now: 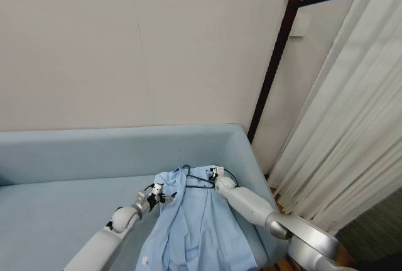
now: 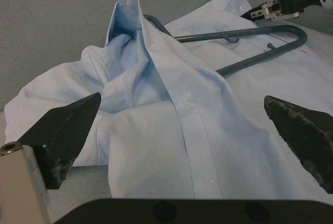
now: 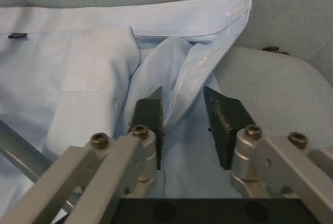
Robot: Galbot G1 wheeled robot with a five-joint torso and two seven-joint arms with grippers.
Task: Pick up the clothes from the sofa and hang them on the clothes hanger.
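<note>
Light blue shirt (image 1: 201, 227) lies spread on the sofa (image 1: 75, 158) seat at its right end. The collar is towards the backrest and the tails run to the front edge. A dark hanger (image 1: 200, 182) lies at the collar, partly inside the shirt.

The left wrist view adds detail. The collar stands up, the button placket runs down the middle, and the hanger's tubular arm rests on top of the cloth.

Left gripper (image 1: 164, 195) is low over the seat just beside the shirt's left shoulder. In the left wrist view its jaws are spread wide and hold nothing.

Right gripper (image 1: 215, 173) is at the collar end, near the backrest. The right wrist view shows its jaws narrowly apart, astride a raised fold of the shirt's edge. No firm pinch is visible.

A dark clothes rack (image 1: 276, 57) stands past the sofa's right end, against the wall (image 1: 125, 44). A white curtain (image 1: 352, 132) hangs beside it.
</note>
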